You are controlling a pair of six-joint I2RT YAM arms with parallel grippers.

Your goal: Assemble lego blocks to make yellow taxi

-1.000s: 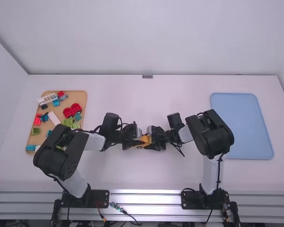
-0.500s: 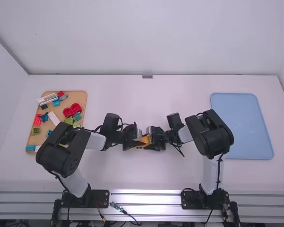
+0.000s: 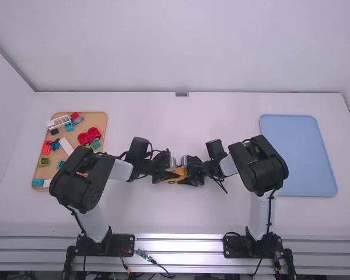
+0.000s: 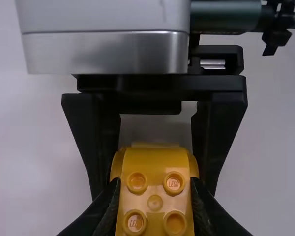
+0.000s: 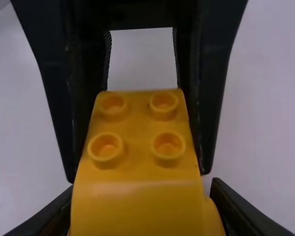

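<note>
Near the middle of the table, in the high view, my left gripper (image 3: 170,173) and my right gripper (image 3: 187,174) face each other at one yellow car body (image 3: 177,173), with a dark wheel on its near side. In the left wrist view, my left gripper (image 4: 155,204) is shut on the studded yellow body (image 4: 155,162), with the right gripper's black fingers around its far end. Seen from the right wrist, my right gripper (image 5: 142,211) is shut on the curved end of the same yellow body (image 5: 137,147); the left gripper's fingers flank the studs.
At the left, a tan tray (image 3: 94,119) holds several loose bricks, a red truck part (image 3: 88,136) and a white ladder piece (image 3: 58,122). The left arm's elbow hangs over its near right corner. A blue tray (image 3: 306,157) lies at the right, partly behind the right arm.
My left arm's elbow has swung to the right over the tan tray, and its wrist has shifted very slightly. The right arm has kept still.
</note>
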